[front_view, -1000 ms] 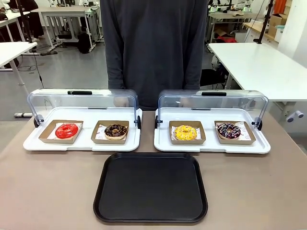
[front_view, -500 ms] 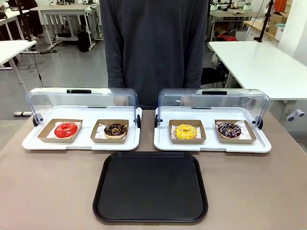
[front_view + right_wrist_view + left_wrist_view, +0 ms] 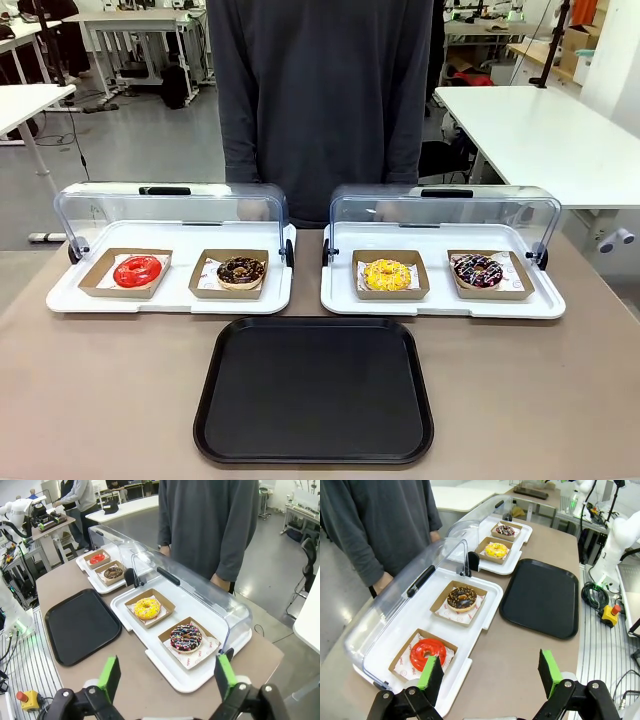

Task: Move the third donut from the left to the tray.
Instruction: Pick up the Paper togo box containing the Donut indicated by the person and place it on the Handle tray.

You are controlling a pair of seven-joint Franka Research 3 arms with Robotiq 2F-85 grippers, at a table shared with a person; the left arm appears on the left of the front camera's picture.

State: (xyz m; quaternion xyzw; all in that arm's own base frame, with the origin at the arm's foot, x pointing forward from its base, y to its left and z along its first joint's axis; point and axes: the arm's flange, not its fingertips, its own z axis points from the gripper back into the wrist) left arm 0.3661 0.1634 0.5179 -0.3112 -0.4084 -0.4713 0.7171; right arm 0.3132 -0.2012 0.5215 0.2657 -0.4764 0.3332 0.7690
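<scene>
The yellow-glazed donut (image 3: 387, 274) (image 3: 147, 608) (image 3: 496, 550) lies in its brown cardboard holder on the right white tray, third from the left in the row. The black tray (image 3: 314, 389) (image 3: 541, 596) (image 3: 81, 625) rests bare on the table in front of both white trays. My left gripper (image 3: 489, 672) is open, raised above the table's left end near the red donut (image 3: 428, 653). My right gripper (image 3: 165, 676) is open, held high over the table's right end, nearest the sprinkled chocolate donut (image 3: 186, 637). Neither gripper touches anything.
Two white trays (image 3: 170, 297) (image 3: 440, 303) with clear domed lids swung up hold a red donut (image 3: 138, 271), a chocolate donut (image 3: 241, 271) and a sprinkled chocolate donut (image 3: 477, 270). A person in a dark grey top (image 3: 320, 90) stands at the far side.
The front view shifted slightly between the earliest frame and now. The donuts, trays and person stay put.
</scene>
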